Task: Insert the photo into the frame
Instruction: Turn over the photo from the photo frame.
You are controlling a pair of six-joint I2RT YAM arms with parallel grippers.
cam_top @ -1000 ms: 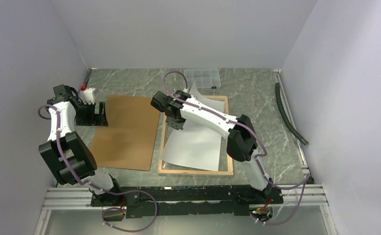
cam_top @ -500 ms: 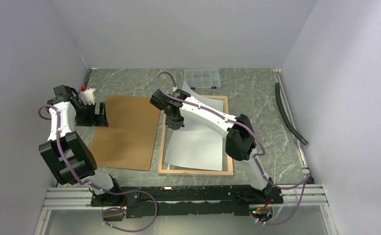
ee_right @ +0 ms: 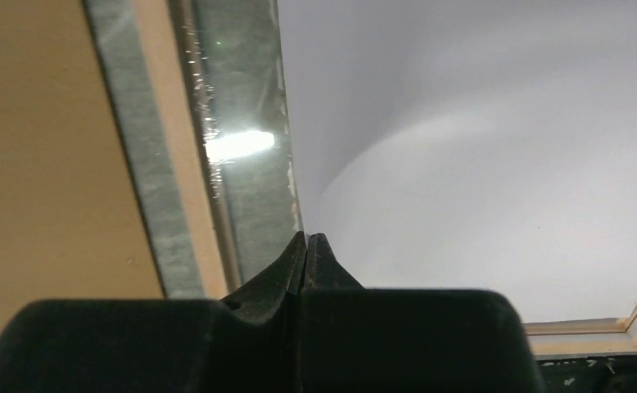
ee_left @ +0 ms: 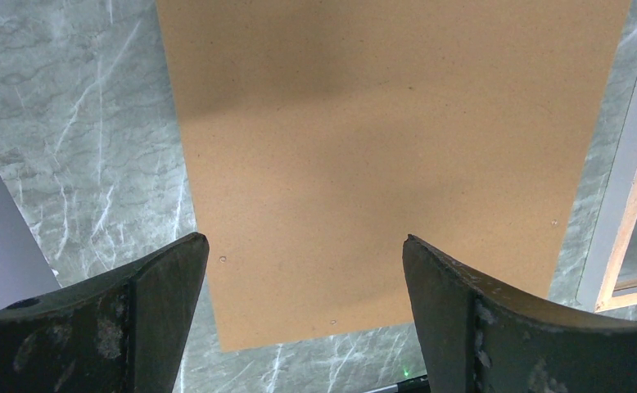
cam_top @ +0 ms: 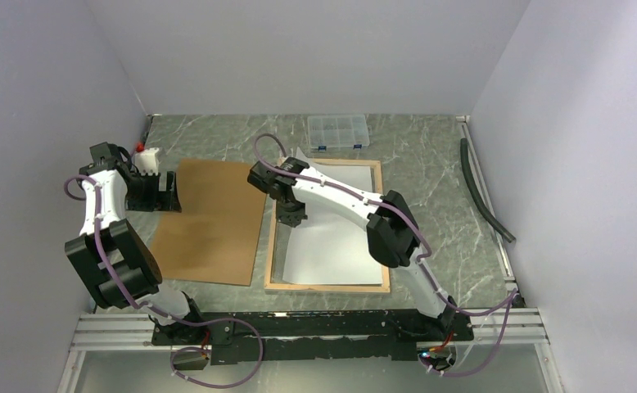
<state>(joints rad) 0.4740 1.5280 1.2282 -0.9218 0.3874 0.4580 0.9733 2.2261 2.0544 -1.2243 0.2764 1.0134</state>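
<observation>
**Pincer check: right one pinched on paper, left one gaping**

Top view: the frame (cam_top: 327, 286) lies flat on the table (cam_top: 438, 172) with its wood side up. The photo (cam_top: 332, 241) sits inside it, white back up, and its far left corner pokes out over the border. The right pincer (cam_top: 291, 216) is down at the photo's left edge, just inside the frame's left rail. The left pincer (cam_top: 161, 193) hangs at the far left end of the brown backing board (cam_top: 213, 225). A clear compartment box (cam_top: 338, 131) sits at the back.

Left wrist view: the left pincer (ee_left: 303, 242) has its jaws spread wide with nothing between them. It hovers over the backing board (ee_left: 381, 123), and a sliver of the frame (ee_left: 636, 233) shows on the right.

Right wrist view: the right pincer (ee_right: 307, 238) has its tips squeezed together right on the photo's (ee_right: 471, 164) left edge, so it looks clamped on the sheet. The frame (ee_right: 166, 180) rail runs alongside.
</observation>
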